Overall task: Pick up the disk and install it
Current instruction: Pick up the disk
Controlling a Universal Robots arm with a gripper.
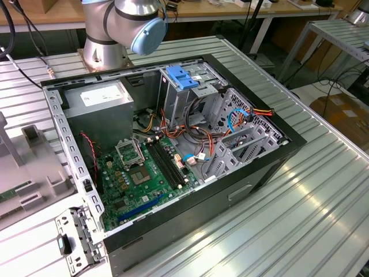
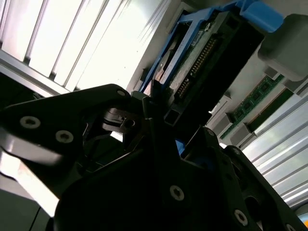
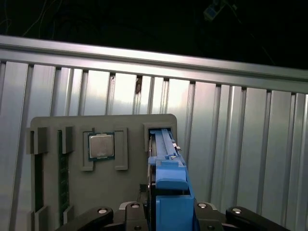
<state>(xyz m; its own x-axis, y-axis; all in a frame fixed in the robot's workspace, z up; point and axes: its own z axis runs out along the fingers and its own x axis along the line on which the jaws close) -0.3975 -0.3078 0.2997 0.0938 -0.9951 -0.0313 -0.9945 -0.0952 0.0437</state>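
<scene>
The disk point(image 3: 166, 159), a drive in a bright blue carrier, stands on its edge in a slot of the grey holder tray point(image 3: 130, 183). My gripper point(image 3: 171, 214) sits over its near end, with a black jaw tight against each side of the blue carrier. In the second wrist view the disk point(image 2: 202, 57) shows its connector row and blue rail, and the gripper point(image 2: 178, 144) is shut on it just below. The open computer case point(image 1: 173, 144) lies on the table in the exterior view, apart from the tray.
A processor chip point(image 3: 101, 146) and a memory stick point(image 3: 61, 178) rest in other pockets of the tray. Inside the case, a fixed blue bracket point(image 1: 181, 77) tops the metal drive cage, with loose cables point(image 1: 239, 118) beside it. The arm's base point(image 1: 115, 34) stands behind the case.
</scene>
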